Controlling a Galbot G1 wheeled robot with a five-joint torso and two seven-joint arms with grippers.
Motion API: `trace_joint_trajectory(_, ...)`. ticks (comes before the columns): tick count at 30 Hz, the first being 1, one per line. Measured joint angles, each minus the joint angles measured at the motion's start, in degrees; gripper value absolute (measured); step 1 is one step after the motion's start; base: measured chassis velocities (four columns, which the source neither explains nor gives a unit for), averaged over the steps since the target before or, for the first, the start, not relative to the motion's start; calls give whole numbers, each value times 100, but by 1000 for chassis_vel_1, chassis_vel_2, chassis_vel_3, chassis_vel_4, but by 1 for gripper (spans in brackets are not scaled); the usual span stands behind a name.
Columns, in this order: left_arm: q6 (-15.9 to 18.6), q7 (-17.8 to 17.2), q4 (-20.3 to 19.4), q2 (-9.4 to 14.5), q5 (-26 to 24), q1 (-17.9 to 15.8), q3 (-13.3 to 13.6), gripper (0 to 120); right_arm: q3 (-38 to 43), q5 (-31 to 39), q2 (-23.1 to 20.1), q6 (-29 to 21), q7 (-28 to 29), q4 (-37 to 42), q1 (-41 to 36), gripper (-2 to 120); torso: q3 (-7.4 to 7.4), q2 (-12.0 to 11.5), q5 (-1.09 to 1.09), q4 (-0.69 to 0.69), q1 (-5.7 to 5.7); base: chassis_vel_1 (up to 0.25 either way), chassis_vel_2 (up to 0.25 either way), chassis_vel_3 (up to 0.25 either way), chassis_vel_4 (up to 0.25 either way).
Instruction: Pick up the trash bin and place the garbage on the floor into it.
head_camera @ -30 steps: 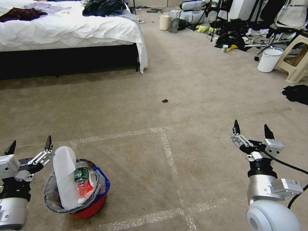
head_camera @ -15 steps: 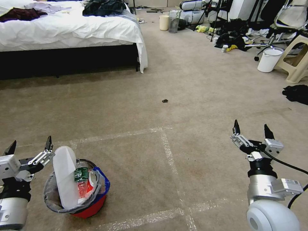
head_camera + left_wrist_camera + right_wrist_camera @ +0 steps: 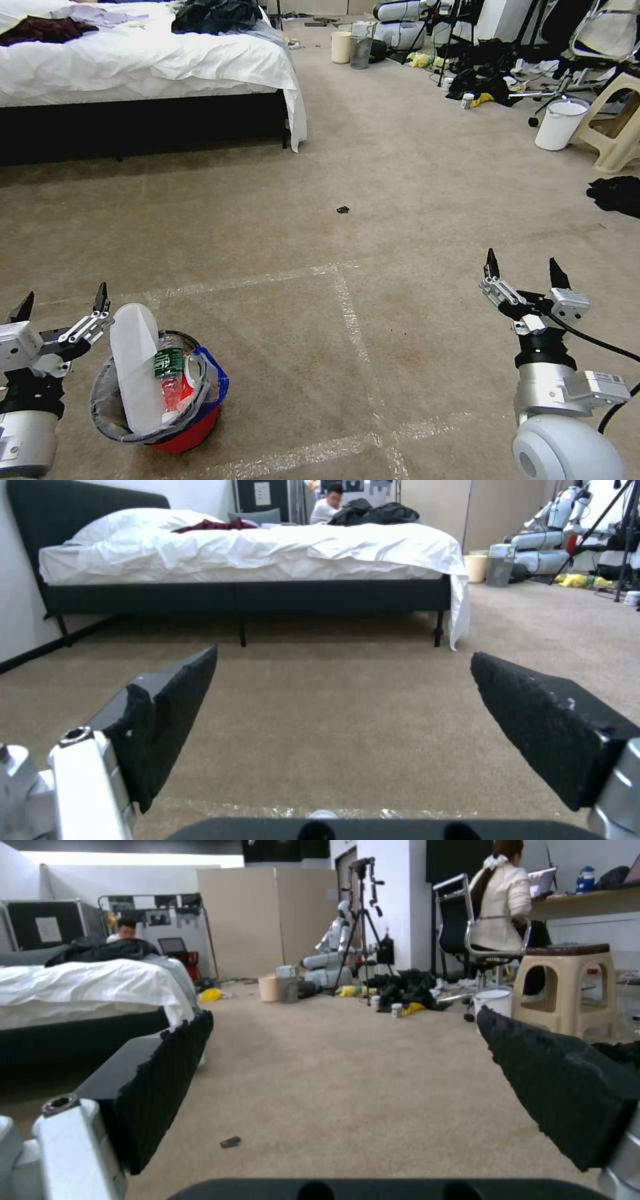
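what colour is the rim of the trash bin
Blue, above a red body; the trash bin shows best in the head view.

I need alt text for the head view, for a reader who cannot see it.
A small red trash bin, full of garbage, stands on beige carpet beside the open, empty left end effector. The right end effector, also open and empty, hovers over bare carpet, with a white bed behind.

Both arms are showing silver-grey cylindrical wrist housings with black collars above them. The left gripper (image 3: 61,303) and the right gripper (image 3: 524,267) are each carrying silver linkage bars ending in black, pointed fingers (image 3: 491,263) with rough, pitted pads. A black cable is trailing from the right wrist, beside a small white labelled box. A rounded white joint cap is sitting below it.
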Motion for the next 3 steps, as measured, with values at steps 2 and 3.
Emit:
trace_joint_trajectory(2, 0, 1, 0, 0, 0, 0, 0, 100, 0, 0, 0, 0, 0, 1, 0, 100, 0, 0, 0, 0, 0, 0, 0, 0, 0)
trace_joint_trajectory(3, 0, 1, 0, 0, 0, 0, 0, 100, 0, 0, 0, 1, 0, 1, 0, 100, 0, 0, 0, 0, 0, 0, 0, 0, 0)
